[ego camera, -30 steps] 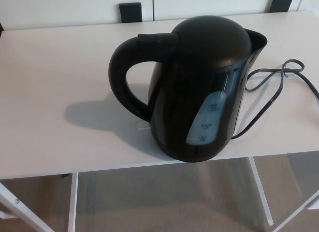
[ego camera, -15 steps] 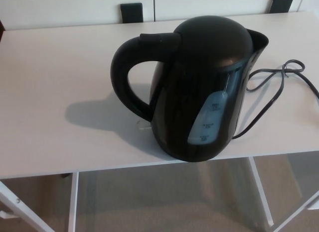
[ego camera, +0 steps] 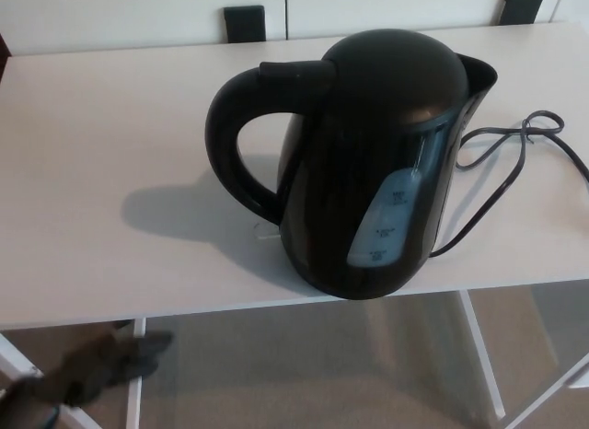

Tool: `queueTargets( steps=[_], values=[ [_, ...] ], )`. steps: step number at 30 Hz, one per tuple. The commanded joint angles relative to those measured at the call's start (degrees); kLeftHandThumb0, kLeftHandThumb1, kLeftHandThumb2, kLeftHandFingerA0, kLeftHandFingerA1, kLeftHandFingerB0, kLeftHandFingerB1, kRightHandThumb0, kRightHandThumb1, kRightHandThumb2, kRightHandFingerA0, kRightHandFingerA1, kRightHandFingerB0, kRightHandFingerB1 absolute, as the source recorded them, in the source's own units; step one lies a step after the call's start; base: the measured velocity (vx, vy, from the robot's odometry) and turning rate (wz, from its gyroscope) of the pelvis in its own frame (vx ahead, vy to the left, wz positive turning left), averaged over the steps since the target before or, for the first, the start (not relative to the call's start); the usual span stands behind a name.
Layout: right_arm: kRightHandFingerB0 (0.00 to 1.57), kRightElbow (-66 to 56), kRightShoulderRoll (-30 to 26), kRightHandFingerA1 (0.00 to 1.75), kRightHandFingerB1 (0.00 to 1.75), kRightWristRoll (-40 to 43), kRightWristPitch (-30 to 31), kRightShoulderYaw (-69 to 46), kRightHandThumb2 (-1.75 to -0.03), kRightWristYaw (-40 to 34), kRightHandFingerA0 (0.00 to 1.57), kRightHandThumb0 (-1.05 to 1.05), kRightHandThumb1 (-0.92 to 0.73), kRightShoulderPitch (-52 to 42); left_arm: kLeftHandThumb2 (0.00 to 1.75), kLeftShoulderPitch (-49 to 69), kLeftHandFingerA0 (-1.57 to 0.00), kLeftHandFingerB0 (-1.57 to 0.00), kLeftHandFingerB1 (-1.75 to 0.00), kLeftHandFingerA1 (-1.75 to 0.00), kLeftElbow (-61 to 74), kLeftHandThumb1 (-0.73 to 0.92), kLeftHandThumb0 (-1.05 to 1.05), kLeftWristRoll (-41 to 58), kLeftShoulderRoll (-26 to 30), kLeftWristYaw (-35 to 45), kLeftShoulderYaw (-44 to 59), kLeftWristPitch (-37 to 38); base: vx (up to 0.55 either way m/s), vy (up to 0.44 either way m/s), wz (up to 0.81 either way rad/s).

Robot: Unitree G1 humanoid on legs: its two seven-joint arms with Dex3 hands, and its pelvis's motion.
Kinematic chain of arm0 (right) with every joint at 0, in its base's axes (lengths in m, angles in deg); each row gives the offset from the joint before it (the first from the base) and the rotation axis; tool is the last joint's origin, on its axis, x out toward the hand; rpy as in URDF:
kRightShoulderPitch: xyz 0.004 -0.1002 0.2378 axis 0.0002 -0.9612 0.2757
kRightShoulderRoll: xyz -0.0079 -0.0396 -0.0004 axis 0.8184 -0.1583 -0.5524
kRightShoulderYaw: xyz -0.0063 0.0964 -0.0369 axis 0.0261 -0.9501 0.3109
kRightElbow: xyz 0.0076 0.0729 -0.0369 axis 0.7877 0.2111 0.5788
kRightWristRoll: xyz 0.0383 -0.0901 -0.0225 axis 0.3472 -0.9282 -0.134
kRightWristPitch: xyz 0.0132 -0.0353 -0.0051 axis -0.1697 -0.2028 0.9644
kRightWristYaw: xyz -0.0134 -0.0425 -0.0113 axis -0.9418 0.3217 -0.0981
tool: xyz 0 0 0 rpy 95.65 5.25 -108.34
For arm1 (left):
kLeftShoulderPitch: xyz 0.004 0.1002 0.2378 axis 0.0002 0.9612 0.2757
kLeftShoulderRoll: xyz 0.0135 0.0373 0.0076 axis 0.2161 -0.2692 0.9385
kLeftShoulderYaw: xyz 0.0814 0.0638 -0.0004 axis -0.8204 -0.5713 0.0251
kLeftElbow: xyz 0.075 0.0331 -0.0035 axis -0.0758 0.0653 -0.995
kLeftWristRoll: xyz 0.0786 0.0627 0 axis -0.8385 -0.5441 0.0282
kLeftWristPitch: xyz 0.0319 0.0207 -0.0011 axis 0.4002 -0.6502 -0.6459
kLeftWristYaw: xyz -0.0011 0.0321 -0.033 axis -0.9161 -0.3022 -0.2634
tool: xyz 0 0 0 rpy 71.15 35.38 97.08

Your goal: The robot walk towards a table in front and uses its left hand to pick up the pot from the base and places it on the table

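While upright on the table (ego camera: pixel 92 171), the pot (ego camera: pixel 368 171), handle (ego camera: pixel 224 144) leftward, spout (ego camera: pixel 480 75) rightward.

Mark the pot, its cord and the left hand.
pot (ego camera: pixel 368 162): head view, middle of body.
cord (ego camera: pixel 525 127): head view, crossing of its loop.
left hand (ego camera: pixel 103 365): head view, blurred middle.

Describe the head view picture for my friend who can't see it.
A black pot with a curved handle on its left stands upright near the front edge of a pale table, and a dark cord loops on the table to its right. The robot's left hand shows as a blur low on the left, below the table edge.
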Motion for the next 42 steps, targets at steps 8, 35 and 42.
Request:
queueTargets(
  steps=[8, 35, 42],
  values=[
    [0.34, -1.27, -1.0, 0.41, 0.35, 1.61, 4.38, -1.27, -0.57, 0.44, 0.57, -0.31, -0.57, 3.44, 0.54, -14.73, -0.22, -0.1, -0.32, -0.33, 26.6, 0.45, -0.36, 41.92, 8.35, -3.72, 16.2, -11.23, 0.0, 0.0, 0.0],
    [0.34, -3.41, -1.1, 0.43, 0.35, 1.0, 6.81, -1.21, -0.57, 0.05, 0.58, -0.3, -0.56, 5.69, 0.54, -44.17, -0.03, -0.04, -0.24, -0.26, -1.79, 0.47, -0.61, 2.65, 2.54, -4.0, 0.89, -31.86, 0.0, 0.0, 0.0],
    [0.33, -4.02, -0.73, 0.42, 0.34, 1.19, 7.82, -0.98, -0.57, 0.88, 0.57, -0.31, -0.56, 6.04, 0.55, -46.23, -0.04, -0.02, -0.24, -0.26, -4.4, 0.47, -0.61, -0.79, 1.27, -3.05, -4.23, -34.55, 0.0, 0.0, 0.0]
  ],
)
